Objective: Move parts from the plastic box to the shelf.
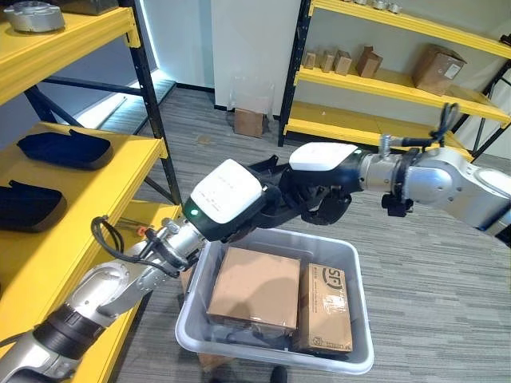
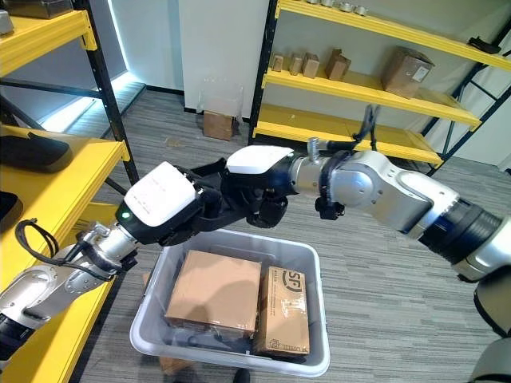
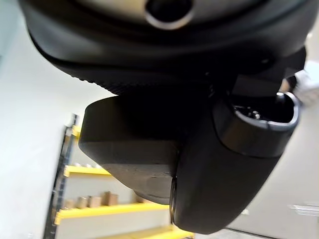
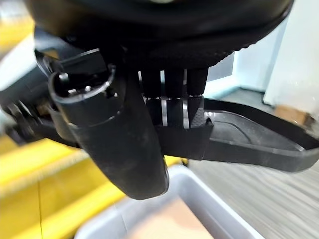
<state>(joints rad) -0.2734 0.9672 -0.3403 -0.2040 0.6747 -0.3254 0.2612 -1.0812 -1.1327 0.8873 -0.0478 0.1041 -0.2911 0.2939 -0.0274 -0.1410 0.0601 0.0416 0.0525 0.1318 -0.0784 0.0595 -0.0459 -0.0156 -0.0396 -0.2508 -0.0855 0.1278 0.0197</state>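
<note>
1. Below both hands, on the floor, a grey plastic box holds two cardboard boxes side by side.
2. Above its far rim, the right hand grips a black part; the left hand meets it, fingers hidden.
3. Yellow shelf stands at left.

part: a flat black curved piece, being held above the box, both hands' fingers curling round it
box: pale grey plastic, sitting on the floor beside the shelf, holding cardboard cartons
shelf: yellow boards, carrying two dark parts
</note>
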